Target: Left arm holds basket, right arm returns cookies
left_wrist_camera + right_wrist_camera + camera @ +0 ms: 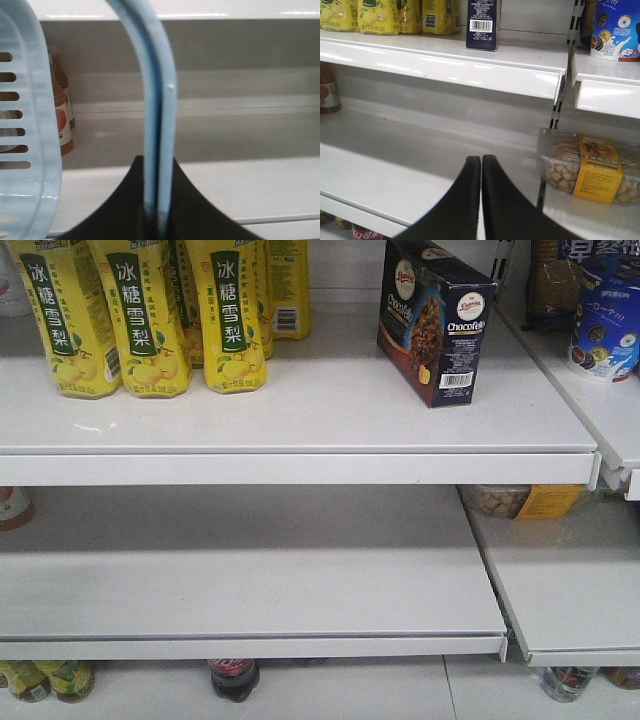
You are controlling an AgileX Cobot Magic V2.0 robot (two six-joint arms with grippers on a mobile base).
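The right gripper [481, 165] has its two black fingers pressed together with nothing between them, hovering in front of the middle shelf [420, 165], low and well apart from the cookies [481, 24]. The left gripper [159, 210] is clamped on the blue handle [157, 100] of the basket [30, 125], whose slotted wall fills the left edge of the left wrist view.

The cookies stand upright on the top shelf [300, 420], right of the yellow drink cartons [150, 320] and near the shelf's right end, one corner turned forward. A blue tub [605, 315] sits on the neighbouring shelf, and a clear snack box [590, 167] lies below it.

Judging by this, the return looks done, so the step in hand is probably to withdraw. To do it well, the right arm should pull straight back and level, clear of the top shelf's lip, while the left keeps its grip steady so the basket does not swing into the shelving.
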